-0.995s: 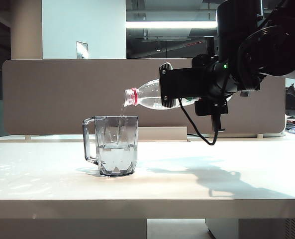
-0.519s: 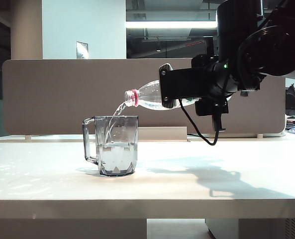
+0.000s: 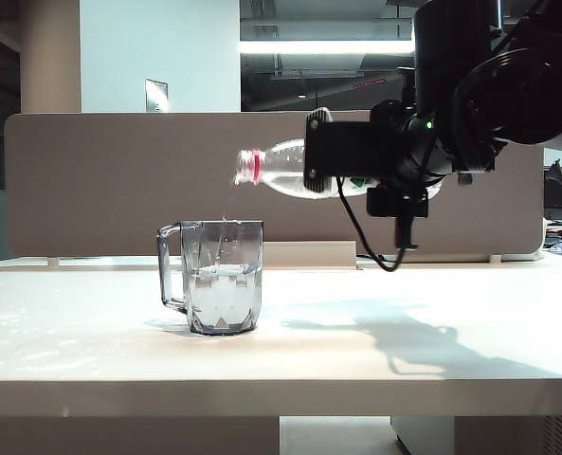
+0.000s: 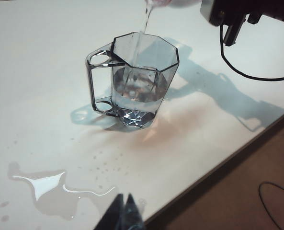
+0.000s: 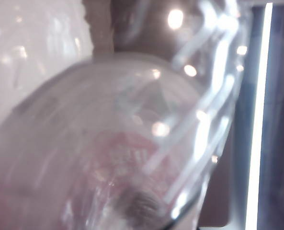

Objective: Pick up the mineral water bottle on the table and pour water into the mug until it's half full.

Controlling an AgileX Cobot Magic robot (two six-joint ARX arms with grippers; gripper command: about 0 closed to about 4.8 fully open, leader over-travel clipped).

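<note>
My right gripper [image 3: 326, 157] is shut on the mineral water bottle [image 3: 279, 171], holding it about level above the table [image 3: 432, 365], its red-ringed neck over the mug [image 3: 222, 277]. A thin thread of water [image 4: 142, 21] falls from the bottle's mouth into the mug [image 4: 138, 76]. Water [image 3: 224, 296] stands roughly halfway up the mug. In the right wrist view the bottle [image 5: 132, 143] fills the picture and hides the fingers. My left gripper [image 4: 124, 212] is shut and empty, hovering near the table's front edge, well short of the mug.
A puddle [image 4: 51, 191] and scattered drops lie on the table between the left gripper and the mug. A black cable [image 3: 375, 248] hangs under the right wrist. A grey partition [image 3: 91, 180] runs behind the table. The table's edge [image 4: 228, 158] is close to the left gripper.
The right wrist has rolled back, lifting the bottle's neck from tilted down to about level. The full stream has thinned to a trickle. The water in the mug stands a little higher.
</note>
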